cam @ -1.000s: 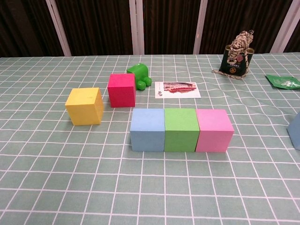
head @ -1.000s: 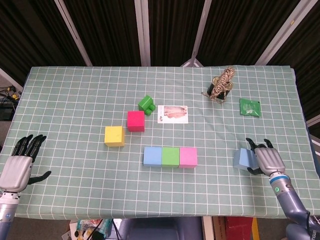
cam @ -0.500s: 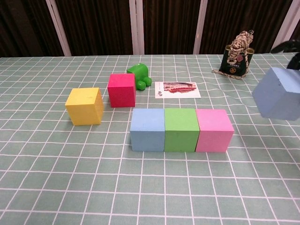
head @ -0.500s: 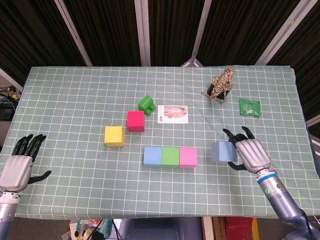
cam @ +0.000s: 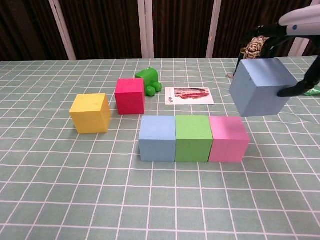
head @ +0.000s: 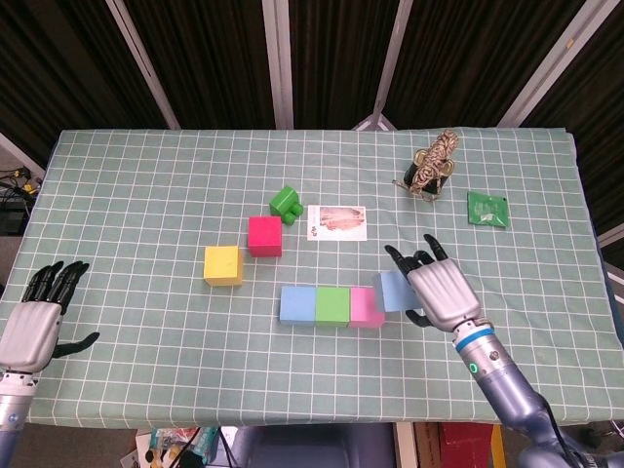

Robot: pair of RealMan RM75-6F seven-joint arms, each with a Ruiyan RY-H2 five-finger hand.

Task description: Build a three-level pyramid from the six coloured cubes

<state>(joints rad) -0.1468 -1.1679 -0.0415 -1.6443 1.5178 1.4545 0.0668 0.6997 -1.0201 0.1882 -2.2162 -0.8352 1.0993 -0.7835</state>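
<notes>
A row of three cubes stands mid-table: light blue [head: 297, 304] [cam: 157, 138], green [head: 332, 305] [cam: 193, 138] and pink [head: 364, 306] [cam: 228, 138]. My right hand [head: 441, 294] [cam: 295, 40] holds a grey-blue cube [head: 392, 291] [cam: 259, 86] in the air, just right of and above the pink one. A yellow cube [head: 222, 265] [cam: 90, 113] and a red cube [head: 264, 235] [cam: 130, 95] sit apart to the left. My left hand [head: 37, 320] hovers open above the table's near left edge, holding nothing.
A green toy [head: 286, 202] [cam: 149, 80] lies behind the red cube, a printed card [head: 336, 221] [cam: 188, 95] beside it. A tin with rope [head: 432, 166] [cam: 254, 56] and a green packet [head: 487, 209] sit at the back right.
My right hand has lifted the grey-blue cube off the table at the right and carried it leftward, up to the pink cube. The left hand has stayed still.
</notes>
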